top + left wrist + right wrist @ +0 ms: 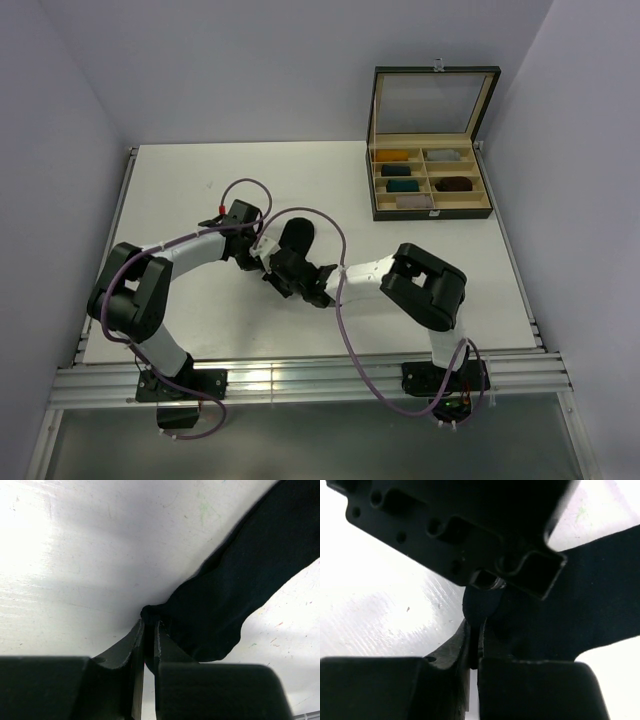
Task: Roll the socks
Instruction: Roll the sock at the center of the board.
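Note:
The socks (297, 236) show as one dark patch of fabric on the white table, just beyond where both arms meet; I cannot tell two apart. My left gripper (262, 257) is shut on a bunched edge of the dark fabric (235, 585), which is pinched between its fingertips (149, 625) and spreads up and to the right. My right gripper (287, 274) is shut on an edge of the same fabric (585, 600), a fold of it standing up between its tips (476, 630). The left gripper's black body (460, 525) hangs directly over that pinch.
An open compartment box (431, 211) with a raised lid stands at the back right and holds several rolled bundles. Purple cables (335, 230) arc over both arms. The table's metal rail (300, 380) runs along the near edge.

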You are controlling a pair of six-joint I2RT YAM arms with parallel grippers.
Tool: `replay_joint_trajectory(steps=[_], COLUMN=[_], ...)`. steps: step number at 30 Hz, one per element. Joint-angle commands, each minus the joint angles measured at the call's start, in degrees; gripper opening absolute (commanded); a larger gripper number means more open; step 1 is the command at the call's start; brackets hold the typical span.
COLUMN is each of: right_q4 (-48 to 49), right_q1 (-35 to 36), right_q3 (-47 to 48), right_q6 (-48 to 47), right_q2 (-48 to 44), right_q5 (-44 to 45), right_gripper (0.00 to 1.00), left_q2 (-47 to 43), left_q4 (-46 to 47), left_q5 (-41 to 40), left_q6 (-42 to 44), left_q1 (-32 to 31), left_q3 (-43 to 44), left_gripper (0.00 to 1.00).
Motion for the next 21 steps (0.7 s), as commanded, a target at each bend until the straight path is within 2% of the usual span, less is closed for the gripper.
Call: replay_joint_trajectory(steps=[1, 5, 6, 7, 9, 10, 12, 16, 21], right_q4=[0.6, -0.2, -0.5, -0.2, 2.0, 3.4, 8.8, 17.5, 32.4], right_q1=[-0.4, -3.8, -6.1, -7.3, -10.6, -11.8, -13.9, -19.5, -22.8], right_q3=[0.3, -1.0, -1.2, -1.4, -2.4, -3.6, -6.1, -9.2, -11.4], right_q6=[4.6, 11.6, 13.0, 15.9, 18.4, 21.2, 24.3, 34.9, 49.0], right_q2=[-1.0, -2.6, -2.6, -2.6, -2.4, -2.3, -2.1, -0.4, 4.9], right_q5=[-2.8, -13.3, -16.0, -20.8, -26.5, -32.7, -37.3, -45.5, -54.4], right_gripper=[0.00, 0.00, 0.00, 0.00, 0.00, 0.00, 0.00, 0.00, 0.00], left_q2=[0.1, -2.0, -2.5, -3.8, -5.3, -6.9, -8.6, -14.1, -16.2], left_q4=[0.0, 1.9, 2.8, 3.1, 4.5, 4.8, 6.1, 10.4, 16.7], left_q5=[0.4, -0.1, 0.0, 0.0, -1.9, -2.1, -2.4, -1.7, 2.1], left_q6=[0.0, -2.5, -3.1, -4.2, -5.4, -6.4, -7.6, -10.9, -11.5], left_q1=[-0.2, 0.0, 0.1, 0.1, 0.6, 0.8, 1.4, 1.8, 1.7], left_q3=[0.3, -1.5, -1.9, -2.6, -3.6, -4.6, -5.8, -10.5, -14.5], left_gripper=[0.06, 0.22, 0.32, 0.37, 0.50, 0.55, 0.62, 0.66, 0.66])
